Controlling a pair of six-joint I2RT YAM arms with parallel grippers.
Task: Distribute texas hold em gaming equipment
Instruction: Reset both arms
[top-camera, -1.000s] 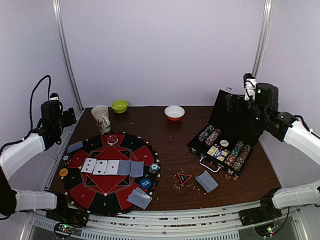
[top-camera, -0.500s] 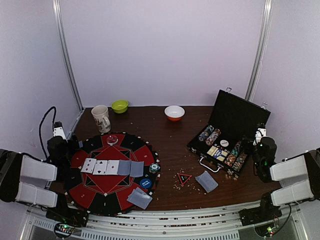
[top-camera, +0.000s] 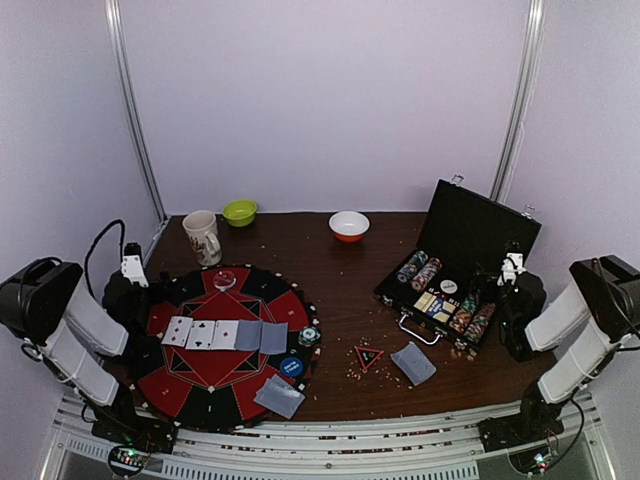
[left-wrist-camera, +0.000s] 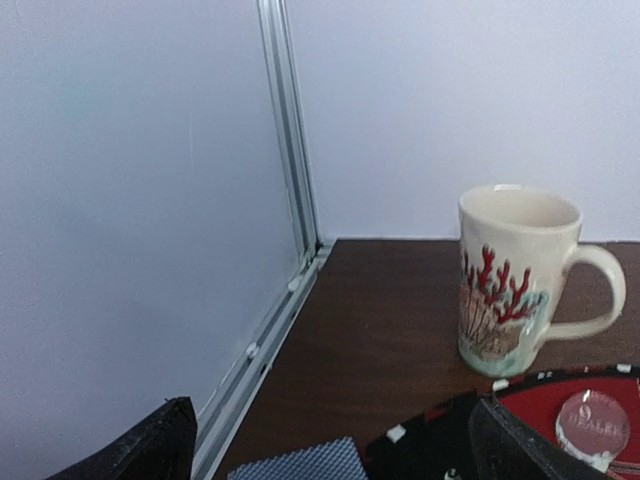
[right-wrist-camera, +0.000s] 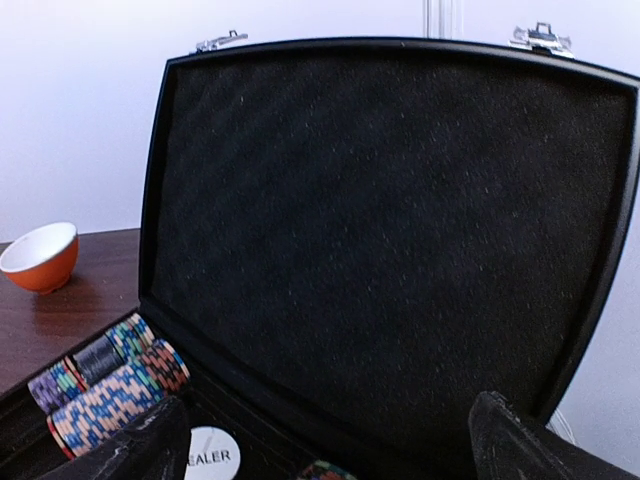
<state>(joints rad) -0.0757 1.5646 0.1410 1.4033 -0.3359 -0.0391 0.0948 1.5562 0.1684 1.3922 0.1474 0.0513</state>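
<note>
**Both arms folded back, hands empty**

Top view: the left hand (top-camera: 128, 290) is parked beside the round mat (top-camera: 210, 370) and the right hand (top-camera: 520, 305) beside the open case (top-camera: 480, 230); a second earlier both were held high. The cards (top-camera: 225, 334), triangle marker (top-camera: 368, 357) and chips (top-camera: 425, 272) are found unmoved.

Left wrist: the hand is spread wide and empty, a mug (left-wrist-camera: 515, 280) seen ahead on the bench (left-wrist-camera: 390, 320).

Right wrist: the hand is spread wide and empty, faced toward the case lid, chips below.

Cards (top-camera: 225, 334) on mat (top-camera: 215, 372) left, chips (top-camera: 425, 272) in case (top-camera: 482, 228) right
</note>
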